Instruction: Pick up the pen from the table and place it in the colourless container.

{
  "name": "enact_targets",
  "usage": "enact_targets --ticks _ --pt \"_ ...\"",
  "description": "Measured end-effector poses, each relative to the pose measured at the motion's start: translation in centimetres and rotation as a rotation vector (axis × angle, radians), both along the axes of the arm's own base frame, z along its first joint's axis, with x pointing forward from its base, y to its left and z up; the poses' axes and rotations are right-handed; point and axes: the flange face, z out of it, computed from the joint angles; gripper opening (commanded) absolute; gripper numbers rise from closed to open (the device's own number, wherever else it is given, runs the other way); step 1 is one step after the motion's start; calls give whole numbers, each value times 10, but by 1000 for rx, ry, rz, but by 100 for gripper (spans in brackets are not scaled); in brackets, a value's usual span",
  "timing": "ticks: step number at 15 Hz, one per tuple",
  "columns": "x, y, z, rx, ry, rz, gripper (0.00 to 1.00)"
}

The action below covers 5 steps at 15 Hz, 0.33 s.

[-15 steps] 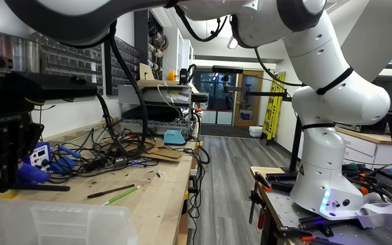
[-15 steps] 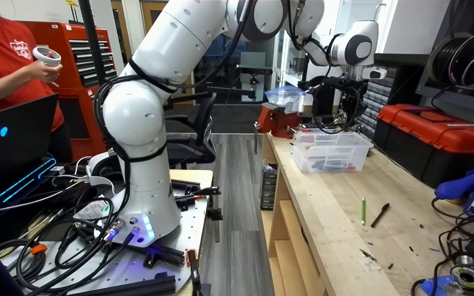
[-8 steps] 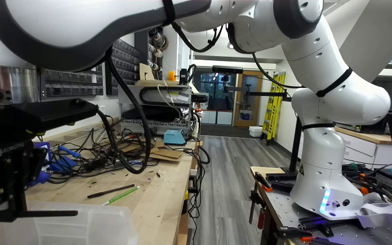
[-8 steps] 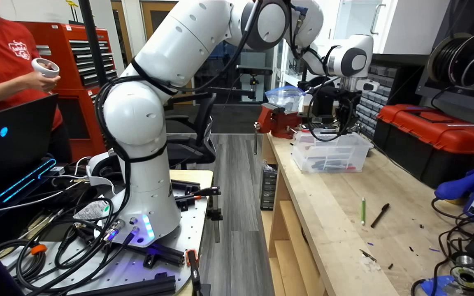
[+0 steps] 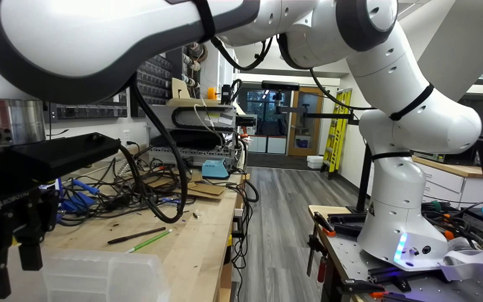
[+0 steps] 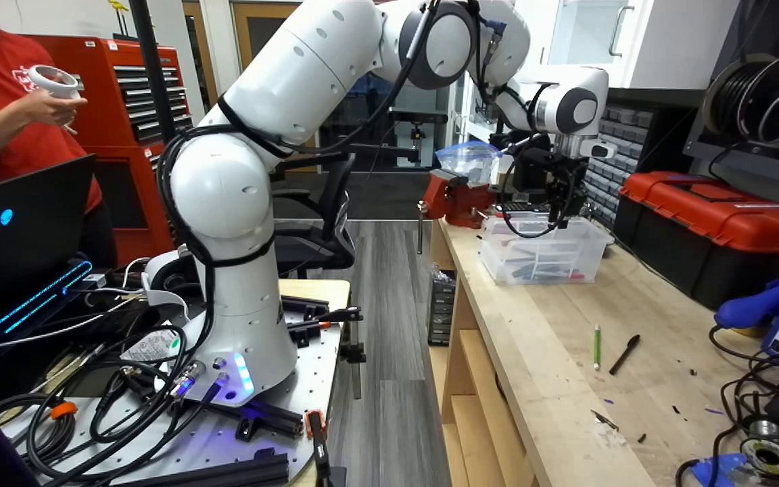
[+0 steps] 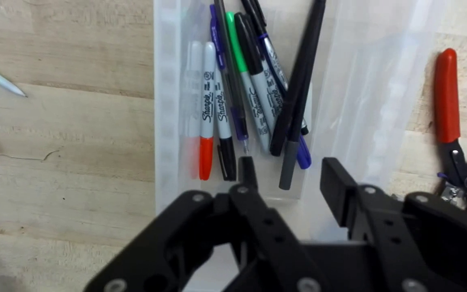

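In the wrist view the gripper point(image 7: 289, 168) is gripping nothing, its fingers point(image 7: 341, 194) standing apart over the tub point(image 7: 168, 121). The pen point(image 7: 295, 85) is probably one of two long dark ones lying inside, ahead of the gap; the release is looking done, leaving the retreat.

In an exterior view another dark pen point(image 5: 136, 235) is lying well off to the gripper's side, near a green one point(image 5: 149, 240); it may instead be the one meant.

In an exterior view a cable point(image 6: 533, 236) is looping down beside the gripper, seemingly near the tub: rising straight, fingers spread, before swinging away should be preventing snags
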Motion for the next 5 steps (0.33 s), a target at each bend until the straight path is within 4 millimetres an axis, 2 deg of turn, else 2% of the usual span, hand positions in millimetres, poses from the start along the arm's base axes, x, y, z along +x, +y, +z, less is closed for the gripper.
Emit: enact_targets --ticks 3,4,5 --pt "-2 4 14 10 -16 -3 95" --pt "-2 5 19 13 -22 -5 78" --pt "-2 5 21 14 -25 -5 84"
